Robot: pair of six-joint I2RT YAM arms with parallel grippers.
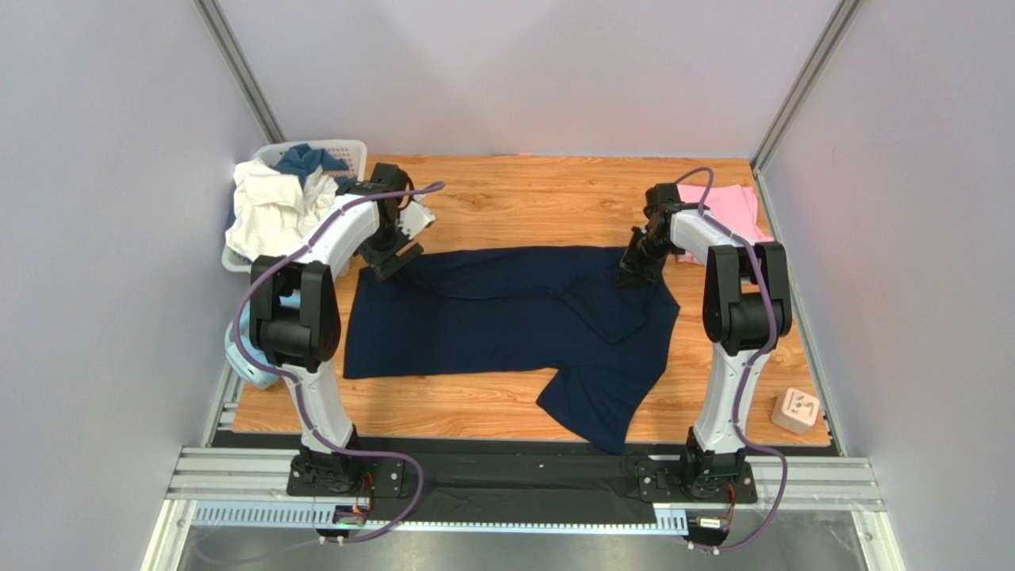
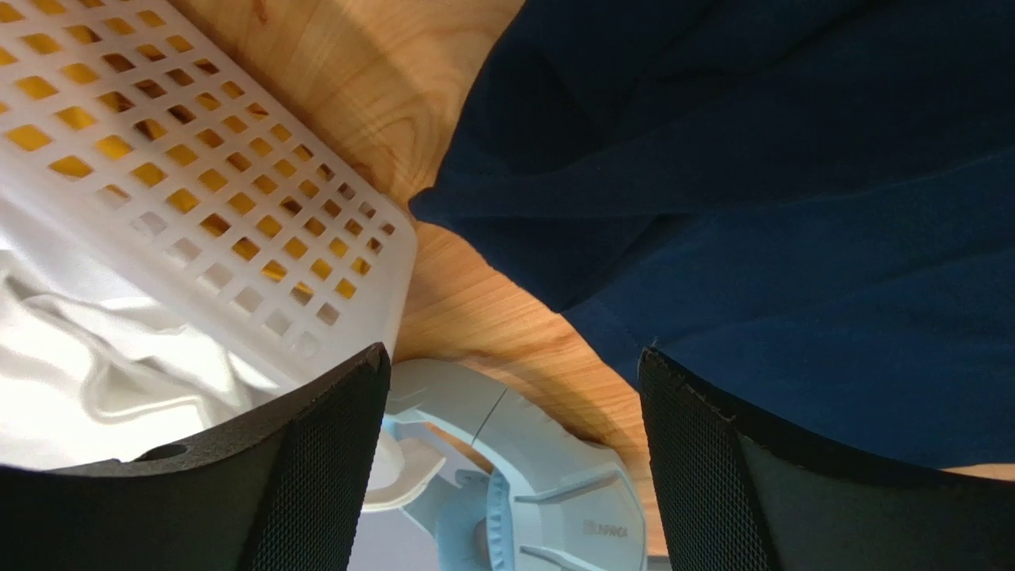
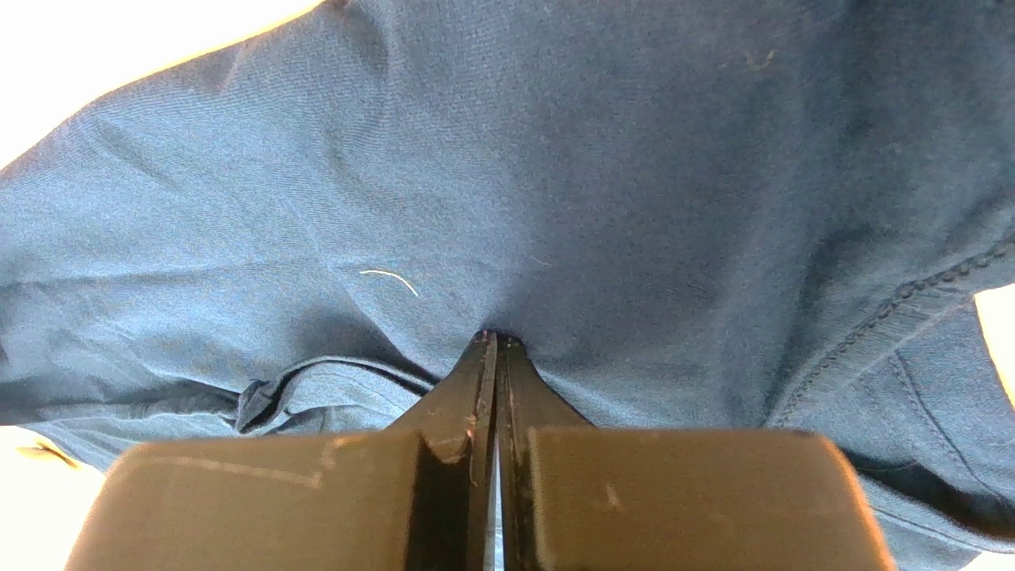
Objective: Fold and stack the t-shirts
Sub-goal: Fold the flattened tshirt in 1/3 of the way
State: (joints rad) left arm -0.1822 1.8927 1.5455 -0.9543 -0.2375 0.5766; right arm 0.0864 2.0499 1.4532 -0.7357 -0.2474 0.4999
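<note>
The large navy t-shirt (image 1: 500,315) lies spread on the wooden table, one sleeve trailing toward the front edge. My left gripper (image 1: 393,256) hovers at the shirt's far left corner, open and empty. In the left wrist view (image 2: 512,357) the navy cloth (image 2: 774,179) lies to the right of its fingers. My right gripper (image 1: 637,264) is at the shirt's far right corner. In the right wrist view (image 3: 494,339) its fingers are pressed together with the navy cloth (image 3: 536,179) bunched at the tips. The pink t-shirt (image 1: 727,214) lies folded at the back right, behind the right arm.
A white basket (image 1: 346,152) with white cloth (image 1: 268,208) stands at the back left, close to the left gripper; its wall shows in the left wrist view (image 2: 179,155). Light-blue headphones (image 1: 244,357) lie at the left edge. A small tan block (image 1: 796,411) sits front right.
</note>
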